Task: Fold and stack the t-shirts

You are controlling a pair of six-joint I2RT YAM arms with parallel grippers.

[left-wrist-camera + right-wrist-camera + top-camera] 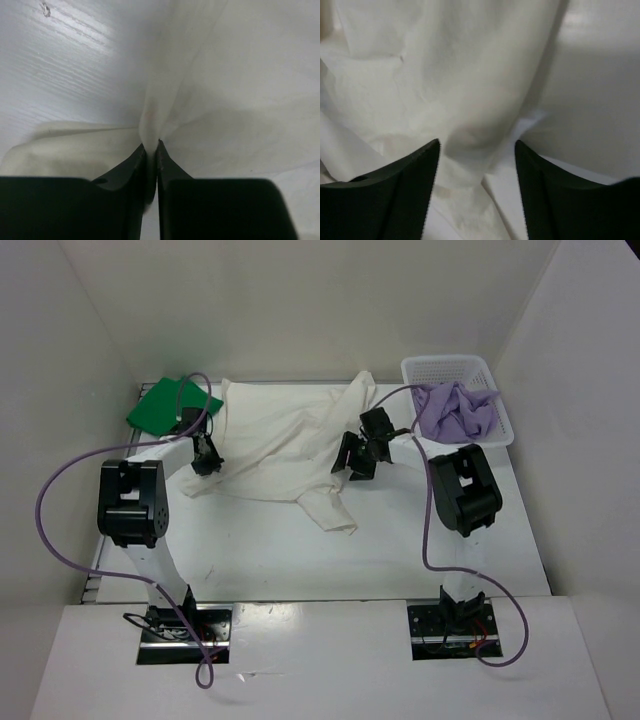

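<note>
The cream-white t-shirt (275, 445) lies spread and rumpled across the middle of the table. My left gripper (205, 462) sits at its left edge, shut on a pinched fold of the cream cloth (150, 120). My right gripper (358, 455) is at the shirt's right side, open, its jaws wide apart over a ridge of the same cloth (475, 135). The bright green t-shirt (165, 405) lies folded at the far left. The lavender t-shirt (458, 410) is bunched inside the basket.
A white mesh basket (447, 368) stands at the far right against the wall. Purple cables loop from both arms. White walls close in the table on three sides.
</note>
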